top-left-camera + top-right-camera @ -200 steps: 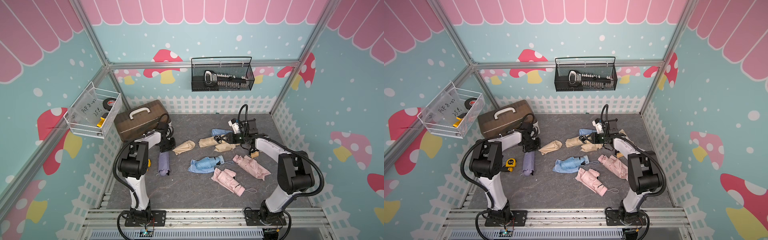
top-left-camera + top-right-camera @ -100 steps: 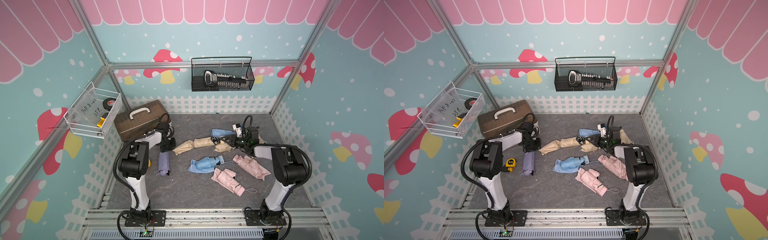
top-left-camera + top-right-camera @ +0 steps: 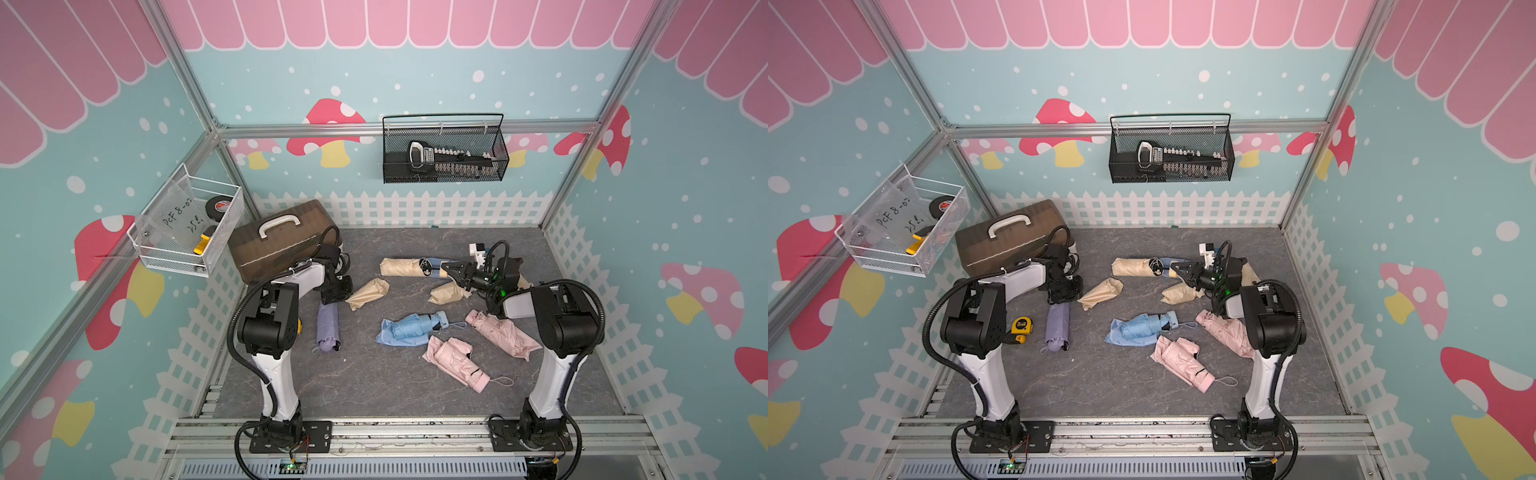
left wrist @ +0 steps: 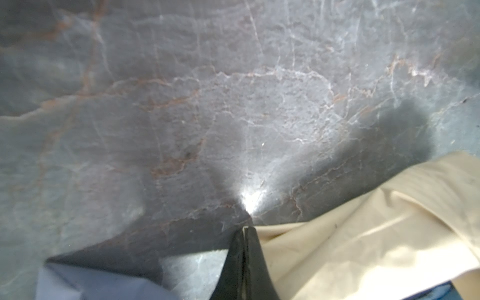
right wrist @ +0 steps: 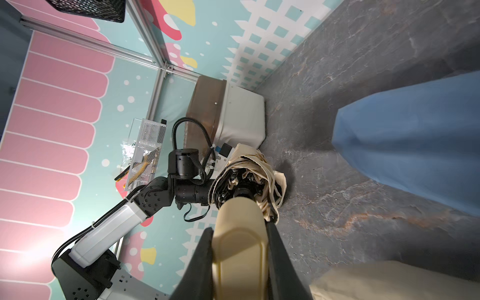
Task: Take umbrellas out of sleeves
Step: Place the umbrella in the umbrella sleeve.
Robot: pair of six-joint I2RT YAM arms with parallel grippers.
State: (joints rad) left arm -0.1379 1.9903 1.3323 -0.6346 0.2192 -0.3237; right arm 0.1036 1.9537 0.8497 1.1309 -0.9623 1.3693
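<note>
Gripping stubby handle (image 5: 239, 233) of pleated umbrella (image 5: 249, 158).

Brown hard case with white handle (image 3: 282, 245), back corner of grey marbled bench (image 3: 374, 386). White wire basket (image 3: 224, 232) on wall beside case. Yellow tape measure (image 3: 1022, 325) in front of case. Black mesh basket (image 3: 395, 170) on wall behind case.

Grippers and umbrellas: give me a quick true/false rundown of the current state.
1. The right gripper grips a beige umbrella by its handle. True.
2. The left gripper is open. False: its jaws are shut, next to a beige sleeve.
3. A lilac umbrella lies by the left arm. True.
4. The left gripper holds the tape measure. False: it lies on the floor beside the left arm.
</note>
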